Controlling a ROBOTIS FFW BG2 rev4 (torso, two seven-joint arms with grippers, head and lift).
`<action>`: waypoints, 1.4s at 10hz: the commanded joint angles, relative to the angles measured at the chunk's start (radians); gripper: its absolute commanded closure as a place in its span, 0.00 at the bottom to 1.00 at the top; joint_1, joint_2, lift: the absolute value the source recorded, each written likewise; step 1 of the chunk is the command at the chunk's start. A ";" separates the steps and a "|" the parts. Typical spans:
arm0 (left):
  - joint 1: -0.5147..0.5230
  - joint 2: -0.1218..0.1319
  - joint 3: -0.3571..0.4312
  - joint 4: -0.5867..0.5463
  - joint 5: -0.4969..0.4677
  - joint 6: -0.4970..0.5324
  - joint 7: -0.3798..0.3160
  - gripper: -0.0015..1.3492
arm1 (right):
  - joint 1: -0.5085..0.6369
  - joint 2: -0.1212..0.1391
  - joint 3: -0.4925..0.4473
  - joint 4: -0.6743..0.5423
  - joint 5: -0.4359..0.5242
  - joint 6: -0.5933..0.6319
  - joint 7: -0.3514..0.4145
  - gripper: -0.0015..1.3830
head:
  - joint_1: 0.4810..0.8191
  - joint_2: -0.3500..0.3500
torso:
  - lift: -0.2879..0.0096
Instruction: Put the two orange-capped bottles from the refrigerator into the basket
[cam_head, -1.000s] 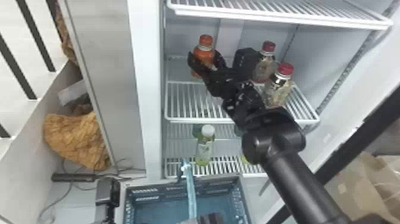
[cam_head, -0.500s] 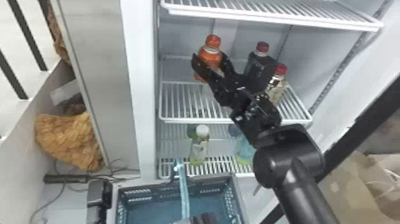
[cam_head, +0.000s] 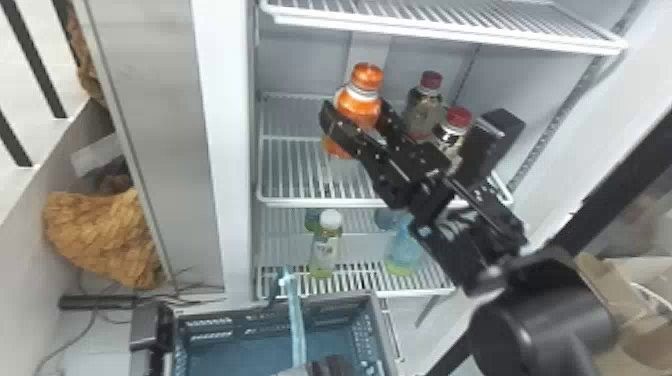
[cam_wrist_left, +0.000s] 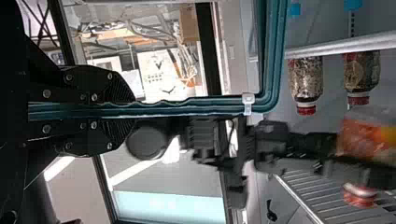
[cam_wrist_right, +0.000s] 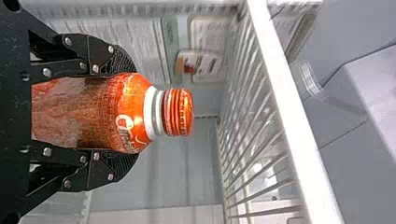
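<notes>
1. Orange-capped bottle: upright but slightly tilted, above the middle shelf of the refrigerator; it has come forward from its place further back, so I judge the first pick made and the carry begun.
2. My right gripper: its two flat fingers are closed around the bottle's body, the cap standing free beyond them.
3. Beside it: a red-capped bottle and a second red-topped one; I should keep my gripper off both while backing out.
4. My left gripper: fingers pinched on the blue-green handle of the basket, below and in front of the shelves; next, I'd clear the shelf edge, then lower the bottle inside.
</notes>
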 joint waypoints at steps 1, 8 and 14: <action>0.006 -0.002 0.005 -0.002 0.001 -0.002 0.000 0.90 | 0.118 -0.008 -0.042 -0.176 -0.023 0.097 0.016 0.65 | 0.63 0.20 | 0.83; 0.013 -0.005 0.011 -0.005 -0.001 -0.002 -0.001 0.90 | 0.479 0.041 -0.183 -0.535 -0.061 0.370 0.133 0.65 | 0.63 0.13 | 0.83; 0.013 -0.006 0.011 -0.005 -0.003 -0.004 -0.003 0.90 | 0.553 0.046 -0.193 -0.530 -0.035 0.524 0.206 0.65 | 0.63 0.13 | 0.83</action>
